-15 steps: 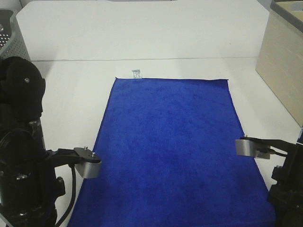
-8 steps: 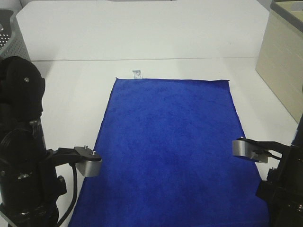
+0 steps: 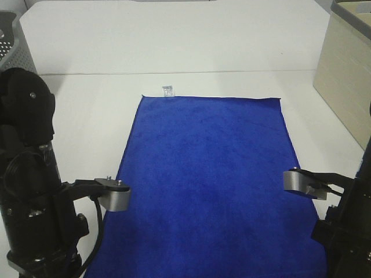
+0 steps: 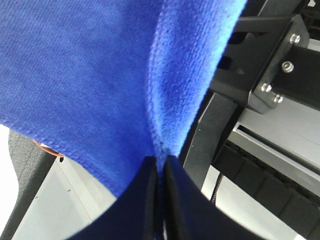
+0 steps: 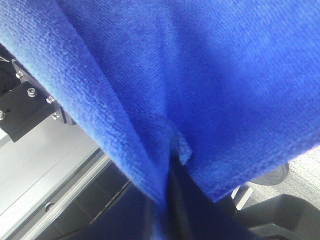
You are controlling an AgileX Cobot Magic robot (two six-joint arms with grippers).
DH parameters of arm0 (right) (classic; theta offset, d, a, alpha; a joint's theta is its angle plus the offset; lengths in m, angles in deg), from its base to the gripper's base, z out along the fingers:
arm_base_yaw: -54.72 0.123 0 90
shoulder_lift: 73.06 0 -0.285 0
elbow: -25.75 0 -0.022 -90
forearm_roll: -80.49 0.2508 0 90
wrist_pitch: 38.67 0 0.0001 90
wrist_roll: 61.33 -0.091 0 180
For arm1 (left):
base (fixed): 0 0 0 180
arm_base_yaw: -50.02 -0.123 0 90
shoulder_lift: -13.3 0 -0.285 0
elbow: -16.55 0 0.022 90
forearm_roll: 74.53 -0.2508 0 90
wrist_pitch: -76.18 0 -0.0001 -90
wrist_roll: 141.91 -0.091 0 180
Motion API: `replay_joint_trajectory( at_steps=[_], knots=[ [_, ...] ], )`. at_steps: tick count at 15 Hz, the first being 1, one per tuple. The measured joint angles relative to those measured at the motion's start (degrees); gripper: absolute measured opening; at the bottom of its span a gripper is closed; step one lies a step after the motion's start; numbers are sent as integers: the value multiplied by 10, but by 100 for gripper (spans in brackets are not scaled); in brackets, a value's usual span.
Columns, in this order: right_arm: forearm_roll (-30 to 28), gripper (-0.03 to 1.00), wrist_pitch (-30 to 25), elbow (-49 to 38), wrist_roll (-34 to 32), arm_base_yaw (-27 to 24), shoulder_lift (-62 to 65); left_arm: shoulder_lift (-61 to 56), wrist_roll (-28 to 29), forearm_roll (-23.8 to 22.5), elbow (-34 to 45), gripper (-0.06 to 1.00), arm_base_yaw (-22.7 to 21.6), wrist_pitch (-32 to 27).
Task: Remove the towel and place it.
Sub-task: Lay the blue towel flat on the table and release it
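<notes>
Blue towel (image 3: 206, 174) lies spread flat down the middle of the counter (image 3: 87, 104), its white tag (image 3: 168, 90) toward the counter's far side, while the left claw (image 4: 161, 172) and right claw (image 5: 172, 170) are each clamped on its near-edge fabric.

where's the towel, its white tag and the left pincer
towel (image 3: 208, 179), exterior high view, middle of the blue cloth
white tag (image 3: 168, 90), exterior high view, centre of the tag
left pincer (image 4: 161, 164), left wrist view, between the fingertips pinching the cloth
</notes>
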Motion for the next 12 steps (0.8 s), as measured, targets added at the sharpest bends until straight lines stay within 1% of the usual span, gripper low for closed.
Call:
replay_joint_trajectory(
  at_steps=[4,5,7,9,11,12],
  knots=[
    [0,22,0,0,0,0,0,0,9,1,0,21,0,6],
    [3,30,0,0,-9,0,0,0,23,1,0,33,0,22],
    [8,42,0,0,-24,0,0,0,33,1,0,40,0,28],
    [9,54,0,0,-44,0,0,0,42,1,0,47,0,33],
    [5,64,0,0,-58,0,0,0,45,1,0,50,0,38],
    [0,68,0,0,-61,0,0,0,45,1,0,51,0,40]
  ],
)
